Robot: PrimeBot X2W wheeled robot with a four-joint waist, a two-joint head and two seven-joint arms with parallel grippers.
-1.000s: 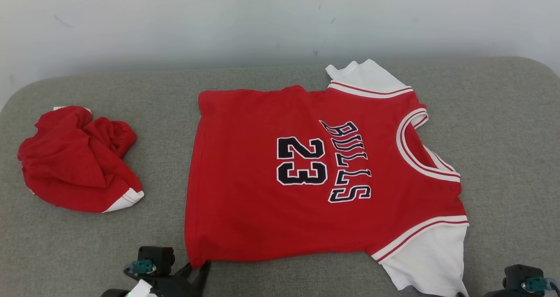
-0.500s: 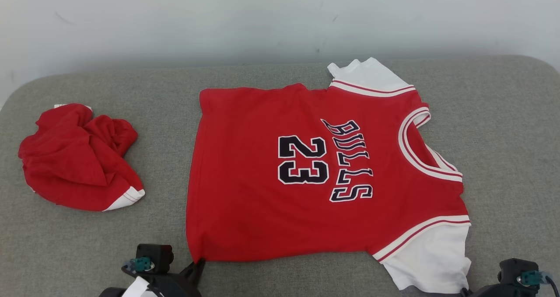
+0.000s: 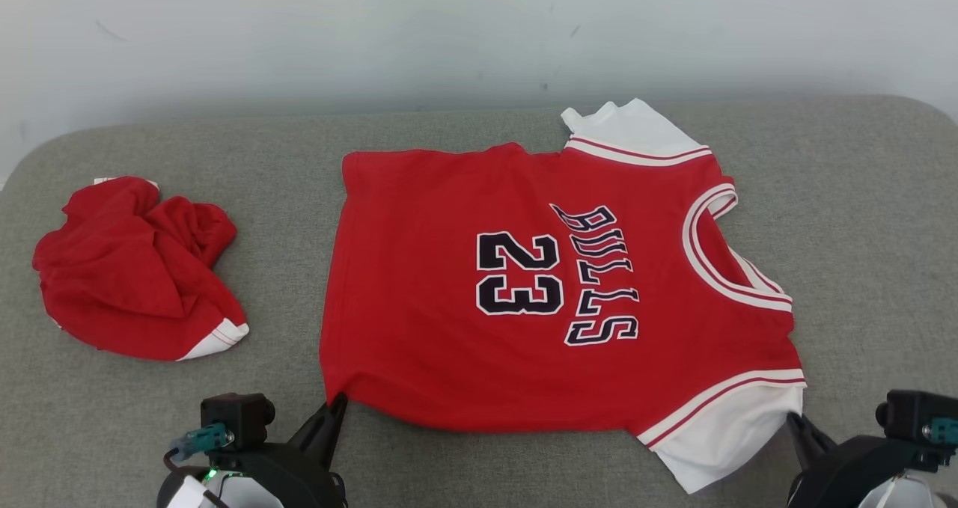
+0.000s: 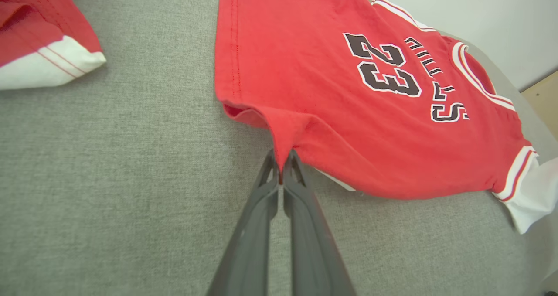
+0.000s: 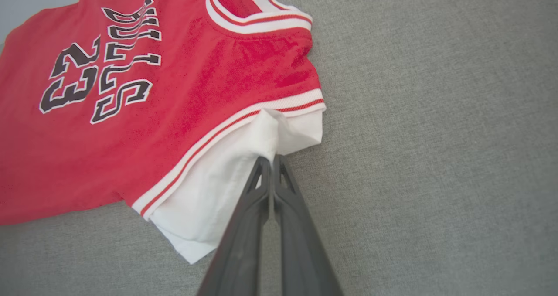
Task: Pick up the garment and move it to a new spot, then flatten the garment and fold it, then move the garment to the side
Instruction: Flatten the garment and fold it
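The garment (image 3: 449, 298) is a red jersey with white sleeves and black "BULLS 23" lettering, spread flat on the grey cushion. My left gripper (image 3: 338, 400) is shut on its near hem corner, and the red cloth (image 4: 305, 91) pinches up between the dark fingers (image 4: 261, 209) of that gripper (image 4: 281, 156). My right gripper (image 3: 795, 418) is shut on the near white sleeve (image 3: 718, 441). In the right wrist view the gripper (image 5: 272, 158) has white sleeve cloth (image 5: 261, 134) bunched at its tips. The near edge is lifted slightly off the cushion.
A second red garment (image 3: 135, 268) lies crumpled at the left of the grey cushion (image 3: 883, 268). A pale wall (image 3: 449, 37) stands behind the cushion's far edge. Bare cushion stretches to the right of the jersey and along its near side.
Both grippers have shut on the jersey's near edge, the left on the hem corner and the right on the white sleeve. That edge has been lifted slightly.
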